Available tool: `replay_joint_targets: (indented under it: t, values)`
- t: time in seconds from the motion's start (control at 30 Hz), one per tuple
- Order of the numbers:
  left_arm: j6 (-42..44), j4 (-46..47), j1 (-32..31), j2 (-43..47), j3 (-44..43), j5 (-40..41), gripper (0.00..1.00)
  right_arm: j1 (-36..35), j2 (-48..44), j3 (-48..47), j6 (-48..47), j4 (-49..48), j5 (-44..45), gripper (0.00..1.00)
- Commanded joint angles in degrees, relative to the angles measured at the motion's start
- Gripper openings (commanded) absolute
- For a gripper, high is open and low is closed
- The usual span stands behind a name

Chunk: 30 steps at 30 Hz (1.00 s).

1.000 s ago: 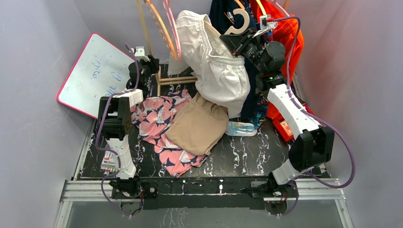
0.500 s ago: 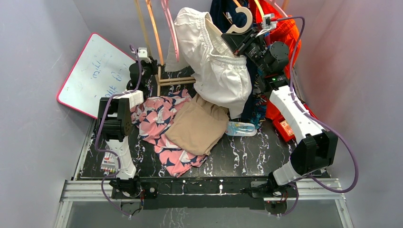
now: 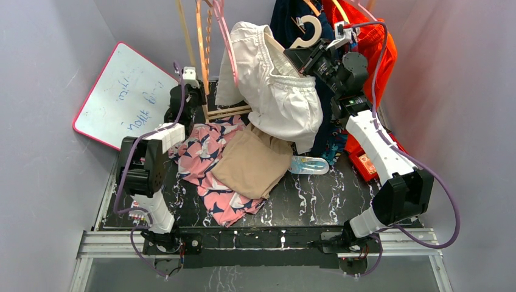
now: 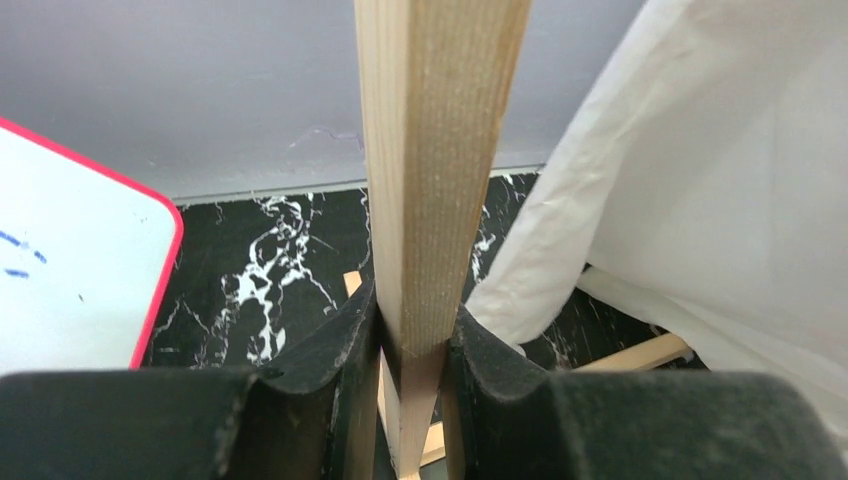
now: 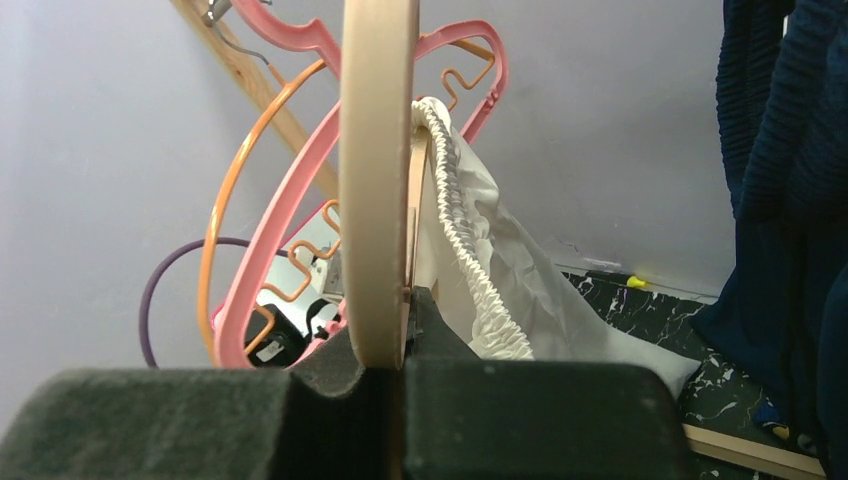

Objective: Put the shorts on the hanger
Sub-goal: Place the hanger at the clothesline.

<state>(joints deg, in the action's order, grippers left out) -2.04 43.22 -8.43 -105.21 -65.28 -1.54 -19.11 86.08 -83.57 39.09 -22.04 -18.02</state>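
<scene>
Right wrist view has the right pincer clamped on the pale hanger, with the white shorts apparently draped over it above the table's far edge, the left pincer gripping a wooden post; hanging it on the rack and letting go are still left.

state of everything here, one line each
left gripper: shut on wooden post
right gripper: shut on hanger
hanger: held, carrying the shorts
shorts: draped over hanger
tan shorts: lying flat
pink garment: lying crumpled
whiteboard: propped, tilted
bottle: on its side
</scene>
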Motion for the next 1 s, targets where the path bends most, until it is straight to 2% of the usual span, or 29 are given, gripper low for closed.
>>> replay_joint_targets:
  t: [0.0,0.23,0.37,0.63,0.97]
  values:
    - [-2.9,0.3,-2.6,8.7,3.1,-2.8,0.00,0.2,-3.3,-3.1,1.3,-1.7,1.2,0.00]
    - [-3.6,0.0,-4.3,15.4,10.6,-2.1,0.00,0.2,-2.7,-4.2,0.6,0.1,0.3,0.00]
    - [-4.1,-0.2,-5.2,17.8,13.4,-1.7,0.00,0.2,-1.4,-6.3,1.7,-3.0,-0.5,0.00]
    - [-2.6,-1.3,-5.8,20.6,14.8,-0.3,0.00,0.1,7.0,-19.3,4.7,-1.6,-0.9,0.00]
    - [-2.5,-1.7,-5.8,22.3,16.0,0.0,0.00,0.1,12.8,-24.5,7.4,-3.9,1.1,0.00]
